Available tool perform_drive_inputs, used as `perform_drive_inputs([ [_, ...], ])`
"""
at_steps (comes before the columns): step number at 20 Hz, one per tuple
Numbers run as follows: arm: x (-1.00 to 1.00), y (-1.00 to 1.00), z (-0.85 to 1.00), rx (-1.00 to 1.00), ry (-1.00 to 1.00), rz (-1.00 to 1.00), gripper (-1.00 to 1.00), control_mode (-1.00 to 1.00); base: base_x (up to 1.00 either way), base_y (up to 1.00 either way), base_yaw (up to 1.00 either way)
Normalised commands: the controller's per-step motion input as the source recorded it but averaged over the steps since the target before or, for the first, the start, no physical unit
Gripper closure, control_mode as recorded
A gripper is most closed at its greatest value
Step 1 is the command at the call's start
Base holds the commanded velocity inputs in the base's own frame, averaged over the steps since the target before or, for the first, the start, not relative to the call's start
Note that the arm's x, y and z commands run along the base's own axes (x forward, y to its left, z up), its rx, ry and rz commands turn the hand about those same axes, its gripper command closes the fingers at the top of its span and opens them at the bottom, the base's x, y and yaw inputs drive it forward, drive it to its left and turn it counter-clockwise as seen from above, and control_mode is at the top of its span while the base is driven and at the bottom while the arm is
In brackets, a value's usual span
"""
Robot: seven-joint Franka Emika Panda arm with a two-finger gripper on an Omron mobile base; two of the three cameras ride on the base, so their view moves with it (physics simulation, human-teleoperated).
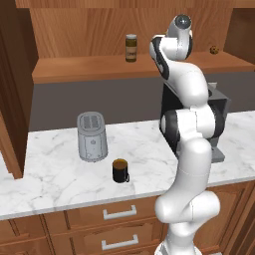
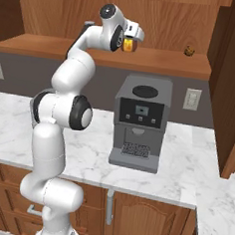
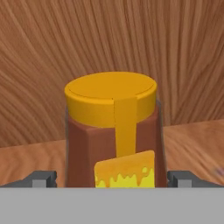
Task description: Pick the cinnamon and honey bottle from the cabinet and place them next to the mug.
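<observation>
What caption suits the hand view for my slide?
Open end effector straddling the honey bottle on the cabinet shelf, fingertips either side, not yet closed.

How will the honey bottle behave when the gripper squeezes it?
The honey bottle looks rigid, so it probably won't deform. Its flat-faceted sides should resist slipping. It stands upright on the shelf, taller than wide, so an off-center nudge could tip it.

No words, brands or numbers can be read anywhere: the honey bottle [image 3: 114, 140] carries a yellow label with a dripping edge but no lettering, and the cinnamon [image 1: 131, 48] jar's pale band has dark lettering too blurred to read.
</observation>
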Motion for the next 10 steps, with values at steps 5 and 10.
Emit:
perform_drive_inputs([
  [5, 0.0, 0.0, 0.0, 0.0, -0.01, 0.0, -1.0, -1.0, 0.0, 0.0, 0.0],
  [10, 0.0, 0.0, 0.0, 0.0, 0.0, 0.0, -1.0, -1.0, 0.0, 0.0, 0.0],
])
